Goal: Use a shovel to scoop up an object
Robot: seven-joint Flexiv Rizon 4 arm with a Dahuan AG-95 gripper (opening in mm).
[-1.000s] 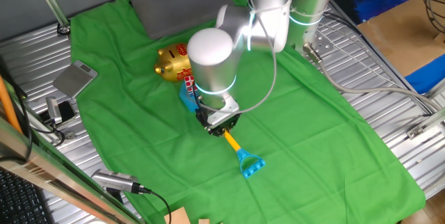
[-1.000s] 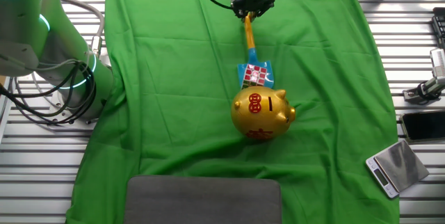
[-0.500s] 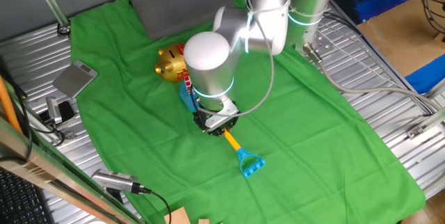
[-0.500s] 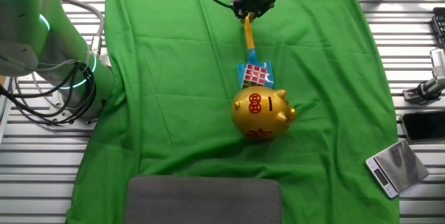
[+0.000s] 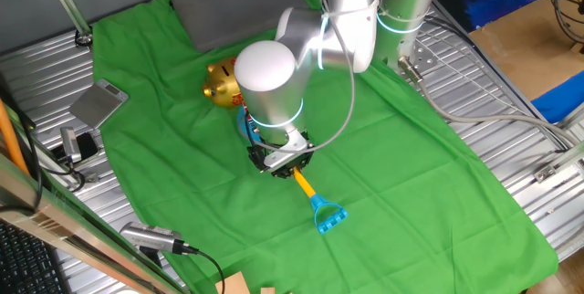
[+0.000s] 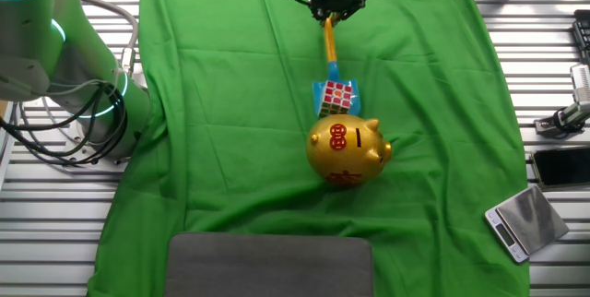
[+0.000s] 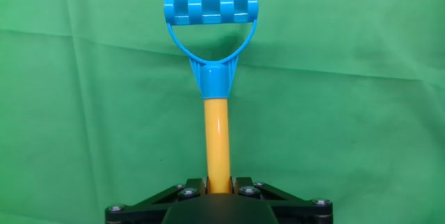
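Cube (image 6: 338, 95): small, multicoloured squares, sitting on the light blue blade of the shovel (image 6: 329, 59). Blade tip just beside the gold piggy bank (image 6: 348, 150); contact between them cannot be told. In the one fixed view the arm hides cube and most of the blade.

Shovel: yellow shaft runs from blade back to the hand (image 6: 336, 4); blue D-shaped end (image 7: 211, 15) sticks out past it over the green cloth (image 5: 411, 175) on the worktop. Hand view shows the shaft emerging between the 2 fingers, pressed together on it well back from the blade.

Handling, as judged: thin plastic toy, light, shaft smooth and round, likely to twist in a pinch. Cube hard, light, smooth-faced; it would probably slide off if the blade tips. The mid-shaft hold looks sensible, but a long lever, so keep the blade level.

Scoop looks mostly done; lift not confirmed.
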